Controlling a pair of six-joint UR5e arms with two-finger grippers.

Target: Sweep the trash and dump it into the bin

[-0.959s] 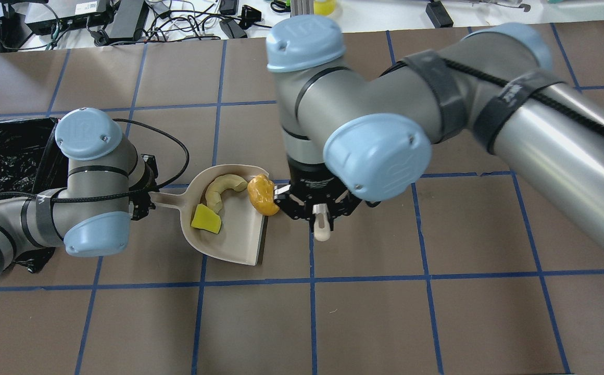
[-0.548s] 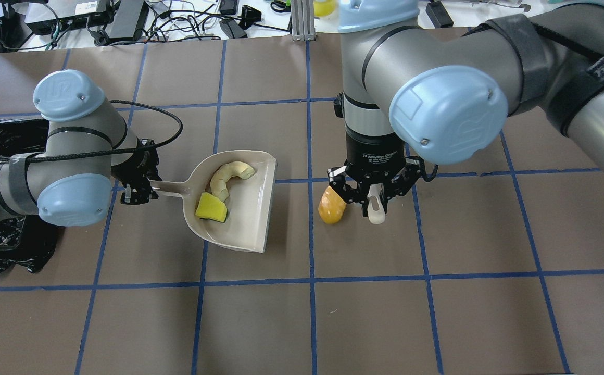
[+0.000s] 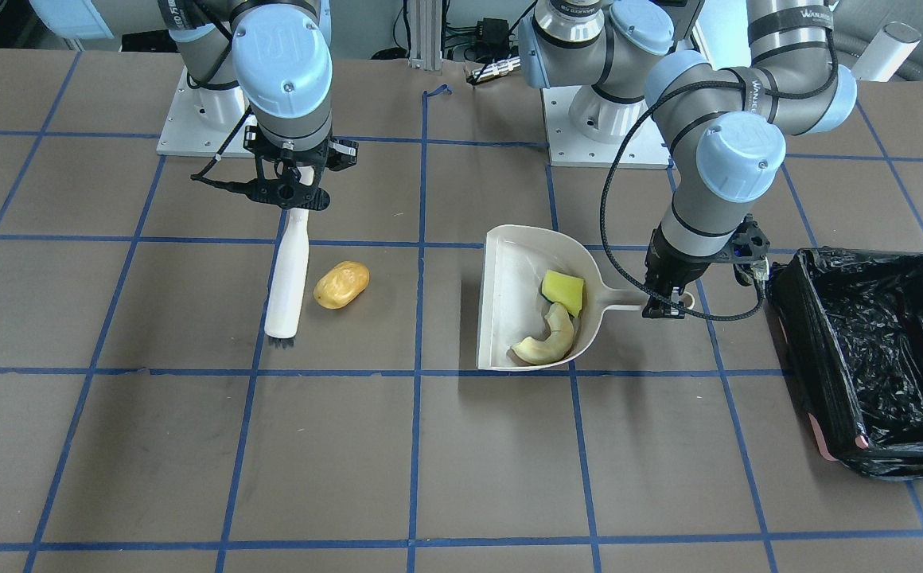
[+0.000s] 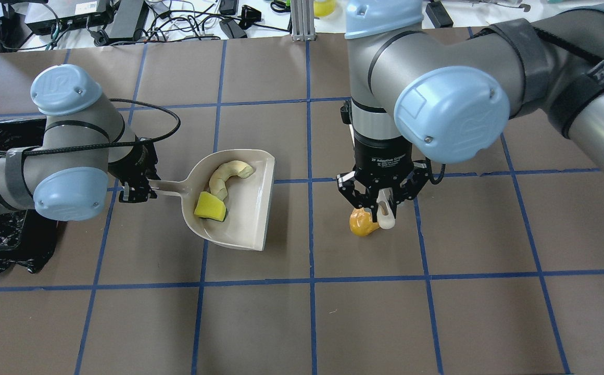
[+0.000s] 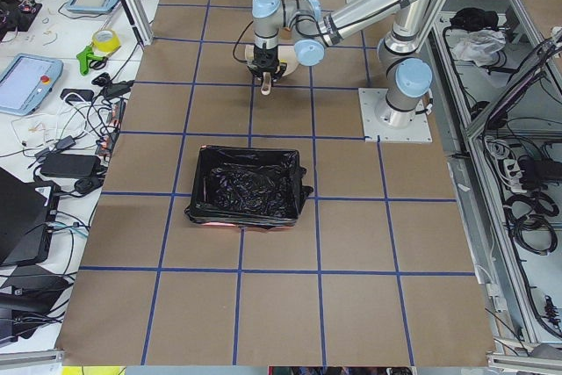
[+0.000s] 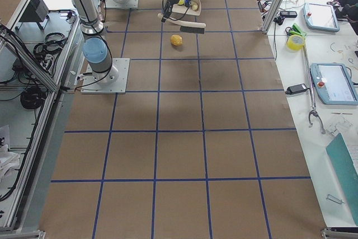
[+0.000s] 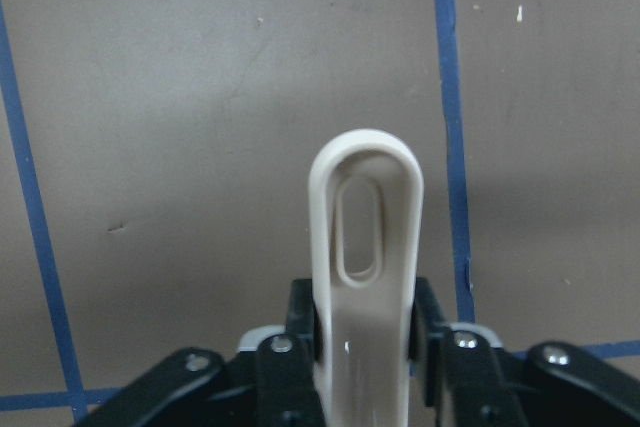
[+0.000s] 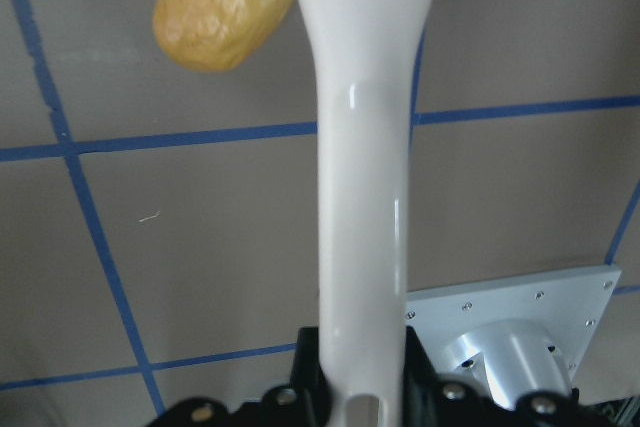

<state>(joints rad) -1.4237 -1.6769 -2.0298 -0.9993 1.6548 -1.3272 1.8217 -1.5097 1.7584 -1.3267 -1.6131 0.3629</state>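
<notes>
— Where is the bin?
— The bin (image 3: 788, 334), pink with a black liner, stands on the bench (image 3: 461, 477) at the robot's left, near the left tool (image 3: 666, 306).
— The dustpan?
— The dustpan (image 3: 509, 318) is held above the bench, its handle clamped in the left tool. The right tool (image 3: 290, 195) grips the white brush (image 3: 286, 270) by its handle, bristles pointing down.
— The trash?
— The golden-brown lump (image 3: 341, 285) lies on the bench beside the brush. The crescent slice (image 3: 545, 342) and yellow-green wedge (image 3: 563, 291) lie in the pan, side by side.
</notes>
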